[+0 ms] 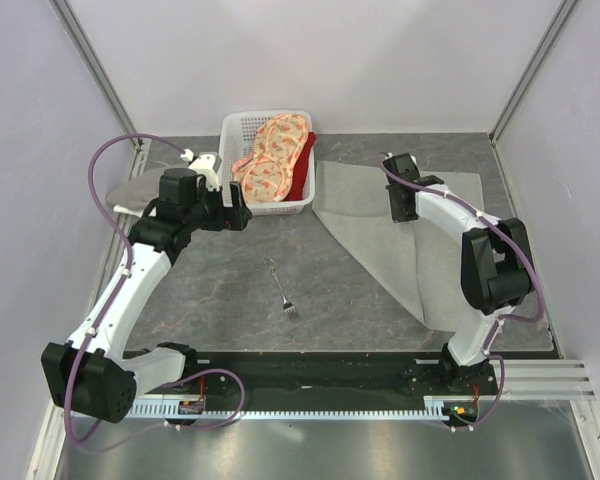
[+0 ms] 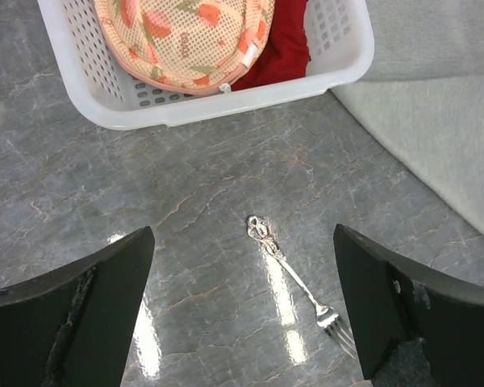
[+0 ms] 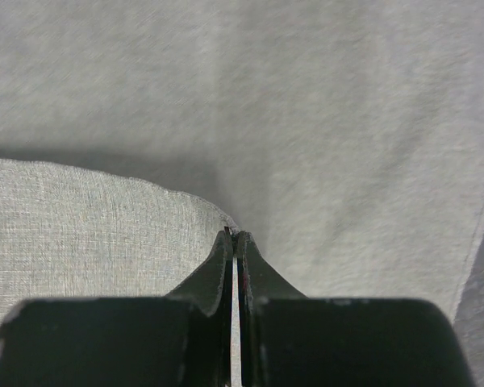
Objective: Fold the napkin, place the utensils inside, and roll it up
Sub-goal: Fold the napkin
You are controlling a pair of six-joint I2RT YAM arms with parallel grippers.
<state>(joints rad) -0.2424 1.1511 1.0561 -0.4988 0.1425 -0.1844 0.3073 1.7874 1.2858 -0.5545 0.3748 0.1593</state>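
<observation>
- In white basket (image 1: 227,128): orange-pink patterned cloths (image 1: 272,160), red cloth (image 1: 303,175).
- Left wrist and top view: fork (image 2: 295,279) with ornate handle end, below spread left gripper (image 2: 244,242).
- Right wrist only: right gripper (image 3: 235,235) pinching napkin (image 3: 347,121) edge.

Robot lab test cell: plain white walls (image 1: 330,60) w/ alu. corner posts (image 1: 92,62), grey marble-look worktop (image 1: 210,280), metal mounting rail (image 1: 550,378) along near edge.

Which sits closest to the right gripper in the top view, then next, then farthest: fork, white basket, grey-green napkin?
1. The napkin, pinched in the right gripper itself, right side.
2. The white basket, to its left at the back.
3. The fork, farthest, further left and toward the front.
</observation>
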